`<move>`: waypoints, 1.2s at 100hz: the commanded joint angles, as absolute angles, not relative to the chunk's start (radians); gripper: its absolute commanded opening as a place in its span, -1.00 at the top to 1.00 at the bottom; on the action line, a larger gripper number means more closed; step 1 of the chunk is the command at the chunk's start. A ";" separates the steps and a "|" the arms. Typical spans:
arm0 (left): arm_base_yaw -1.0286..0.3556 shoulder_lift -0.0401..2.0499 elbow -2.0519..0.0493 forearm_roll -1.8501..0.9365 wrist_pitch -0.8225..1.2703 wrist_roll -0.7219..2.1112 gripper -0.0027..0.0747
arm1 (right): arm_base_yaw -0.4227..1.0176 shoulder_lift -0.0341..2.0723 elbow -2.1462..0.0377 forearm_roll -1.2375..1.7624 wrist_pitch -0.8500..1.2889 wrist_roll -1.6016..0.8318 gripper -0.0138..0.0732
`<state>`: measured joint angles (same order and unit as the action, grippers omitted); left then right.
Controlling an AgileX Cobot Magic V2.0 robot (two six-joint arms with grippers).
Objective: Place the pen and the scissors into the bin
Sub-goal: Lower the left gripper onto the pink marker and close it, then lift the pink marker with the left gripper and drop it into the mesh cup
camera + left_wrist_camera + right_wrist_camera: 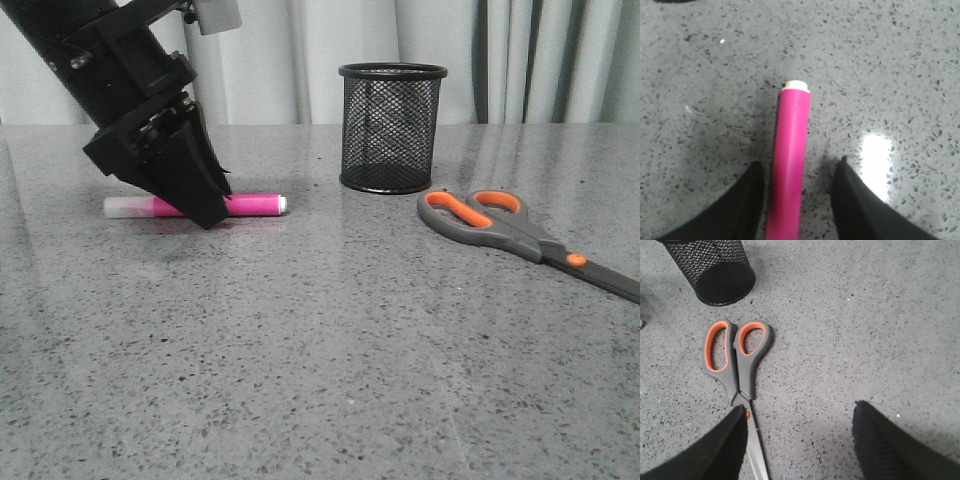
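The pink pen (pixel 255 205) lies flat on the table, with its whitish cap (pixel 125 207) toward the left. My left gripper (pixel 203 208) is down over the pen's middle. In the left wrist view the pen (pixel 792 135) lies between the open fingers of the left gripper (pixel 799 167), close to one finger with a gap to the other. The grey scissors (pixel 500 225) with orange loops lie shut at the right, in front of the black mesh bin (pixel 392 125). My right gripper (pixel 800 410) is open and empty above the table, with one finger over the pivot of the scissors (pixel 735 365). The bin (pixel 715 270) stands just beyond the loops.
The speckled grey table (pixel 320 360) stretches wide in front. A pale curtain (pixel 300 60) hangs behind the table's far edge. The right arm is out of the front view.
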<state>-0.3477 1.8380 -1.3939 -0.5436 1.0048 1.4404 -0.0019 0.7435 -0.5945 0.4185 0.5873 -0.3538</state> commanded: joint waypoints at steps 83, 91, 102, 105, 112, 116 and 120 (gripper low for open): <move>-0.508 1.775 -1.611 -1.548 0.632 1.594 0.98 | -0.004 0.746 -0.628 0.436 0.533 -0.367 -0.27; -0.542 1.807 -1.613 -1.651 0.591 1.685 0.98 | -0.004 0.746 -0.628 0.436 0.533 -0.367 -0.27; -0.564 1.858 -1.624 -1.774 0.576 1.777 0.98 | -0.004 0.746 -0.628 0.436 0.533 -0.367 -0.27; -0.568 1.871 -1.626 -1.804 0.574 1.810 0.98 | -0.004 0.746 -0.628 0.436 0.533 -0.367 -0.27; -0.575 1.894 -1.633 -1.850 0.560 1.879 0.98 | -0.004 0.746 -0.628 0.436 0.533 -0.367 -0.27; -0.578 1.905 -1.641 -1.850 0.556 1.886 0.98 | -0.004 0.746 -0.628 0.436 0.533 -0.367 -0.27; -0.578 1.915 -1.645 -1.850 0.556 1.886 0.98 | -0.004 0.746 -0.628 0.436 0.533 -0.367 -0.27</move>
